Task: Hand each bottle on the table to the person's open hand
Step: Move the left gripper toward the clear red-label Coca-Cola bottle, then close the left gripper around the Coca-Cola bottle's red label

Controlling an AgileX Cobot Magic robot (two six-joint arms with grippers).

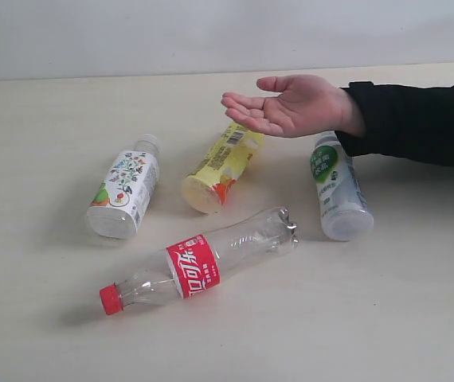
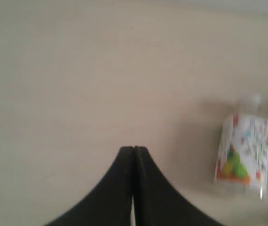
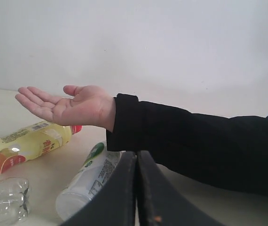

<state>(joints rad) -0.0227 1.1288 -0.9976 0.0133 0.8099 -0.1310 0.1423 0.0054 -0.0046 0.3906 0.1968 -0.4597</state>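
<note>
The left gripper (image 2: 133, 149) and right gripper (image 3: 136, 153), both closed on nothing, must be opened before the near Coca-Cola bottle (image 1: 199, 267) is grasped.

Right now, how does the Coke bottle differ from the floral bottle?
The Coke bottle is clear with a red label; the floral bottle is white. The Coke bottle is longer and slimmer than the floral bottle. Its cap points toward the exterior camera; the floral bottle's points away. Both lie sideways on the table.
</note>
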